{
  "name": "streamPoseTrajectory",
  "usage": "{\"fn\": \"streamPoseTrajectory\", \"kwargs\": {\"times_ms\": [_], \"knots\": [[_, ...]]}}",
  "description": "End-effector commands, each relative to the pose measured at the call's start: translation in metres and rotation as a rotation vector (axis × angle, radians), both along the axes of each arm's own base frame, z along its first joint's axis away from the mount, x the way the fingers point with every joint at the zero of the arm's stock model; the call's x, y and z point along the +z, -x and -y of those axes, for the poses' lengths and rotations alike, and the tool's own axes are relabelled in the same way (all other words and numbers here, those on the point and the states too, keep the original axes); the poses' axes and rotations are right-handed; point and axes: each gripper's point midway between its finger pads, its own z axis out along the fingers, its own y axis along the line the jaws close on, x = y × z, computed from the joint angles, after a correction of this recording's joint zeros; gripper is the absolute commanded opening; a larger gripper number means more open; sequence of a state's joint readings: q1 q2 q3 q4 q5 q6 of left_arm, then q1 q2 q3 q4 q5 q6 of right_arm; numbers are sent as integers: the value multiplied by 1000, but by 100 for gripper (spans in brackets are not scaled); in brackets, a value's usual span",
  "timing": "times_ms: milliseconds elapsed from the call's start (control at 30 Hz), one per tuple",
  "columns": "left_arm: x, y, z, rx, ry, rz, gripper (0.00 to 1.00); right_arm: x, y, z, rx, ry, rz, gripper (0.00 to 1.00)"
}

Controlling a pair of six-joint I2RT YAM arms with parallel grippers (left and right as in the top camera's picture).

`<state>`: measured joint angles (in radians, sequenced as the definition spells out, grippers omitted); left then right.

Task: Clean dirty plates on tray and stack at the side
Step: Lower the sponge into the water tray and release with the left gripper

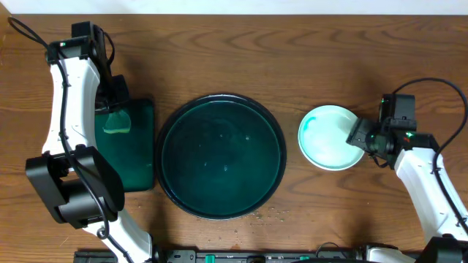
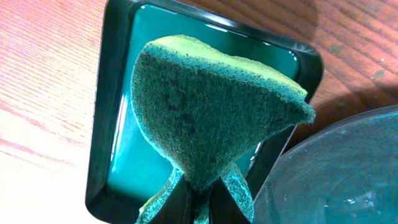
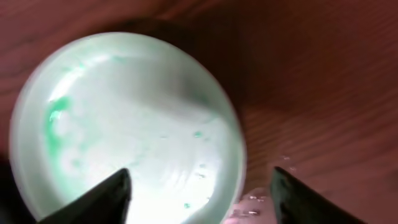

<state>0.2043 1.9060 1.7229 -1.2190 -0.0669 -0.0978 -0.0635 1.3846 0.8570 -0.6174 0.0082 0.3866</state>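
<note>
One plate (image 1: 327, 139) shows, on the bare table (image 1: 307, 44) right of the round tray (image 1: 164, 157), likely the stacking spot; can't tell if others lie under it. Faint green marks on it. Right gripper (image 3: 200, 183) is spread apart astride its rim, gripping nothing. Round tray holds only wet specks. Left gripper (image 2: 198, 202) clamps the sponge (image 2: 205, 106) above the small rectangular tray (image 2: 102, 124), probably its rest.

Looks like a robotics lab bench: two cabled white robot arms (image 1: 69, 95) standing at the near edge of a wood-grain table (image 1: 219, 44).
</note>
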Motion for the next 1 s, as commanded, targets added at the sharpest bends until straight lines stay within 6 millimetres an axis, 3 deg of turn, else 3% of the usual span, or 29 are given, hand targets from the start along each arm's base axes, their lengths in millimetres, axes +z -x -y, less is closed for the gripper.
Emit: {"fn": "streamPoseTrajectory", "kwargs": {"times_ms": [0,100,267,367,500,633,767,867,967], "knots": [[-11,8,-13,-21,-21,-32,7,32,-21,-16,96,-65,79,76],[-23,14,-16,-26,5,-51,7,50,-25,-16,125,-51,88,81],[-49,31,-1,-41,107,-99,8,73,-29,-16,150,-37,96,96],[-62,36,10,-41,165,-108,34,82,-28,-19,156,-51,95,99],[-63,38,12,6,175,-107,60,98,-26,-25,171,-81,90,99],[-38,28,17,22,205,-54,69,123,-22,-25,173,-79,113,99],[19,16,18,41,198,73,72,161,-18,-26,176,-68,185,99],[52,17,18,67,178,172,72,191,-4,-26,178,-60,232,99],[72,22,19,60,159,230,73,218,15,-27,179,-53,282,99]]}}
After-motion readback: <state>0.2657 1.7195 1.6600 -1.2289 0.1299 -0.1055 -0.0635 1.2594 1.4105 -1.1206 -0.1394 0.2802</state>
